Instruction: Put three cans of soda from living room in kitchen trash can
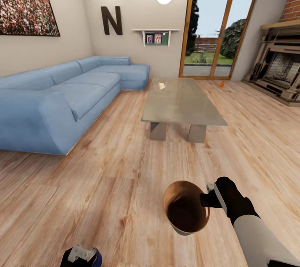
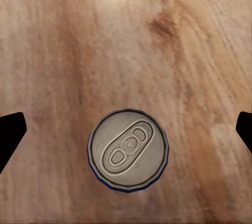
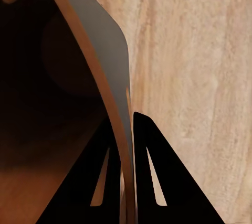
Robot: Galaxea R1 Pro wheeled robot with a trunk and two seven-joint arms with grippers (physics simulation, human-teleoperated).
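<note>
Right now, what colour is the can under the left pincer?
Dark blue sides with a pale grey top; left wrist view shows it best.

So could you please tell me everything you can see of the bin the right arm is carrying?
The bin is a small round tapered bucket, copper-brown inside and greyish outside. It looks empty. The right gripper pinches its rim, one of the fingers inside the wall and one outside, holding it mouth-up above the wood floor.

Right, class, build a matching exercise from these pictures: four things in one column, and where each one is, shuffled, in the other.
Things:
1. blue soda can
2. orange soda can
3. trash can
4. sofa

Places:
A. gripped by its rim in the right gripper
B. along the left wall
C. on the floor near the glass doors
D. on the floor between the left gripper's open fingers

Pairs: 1-D, 2-C, 3-A, 4-B
</note>
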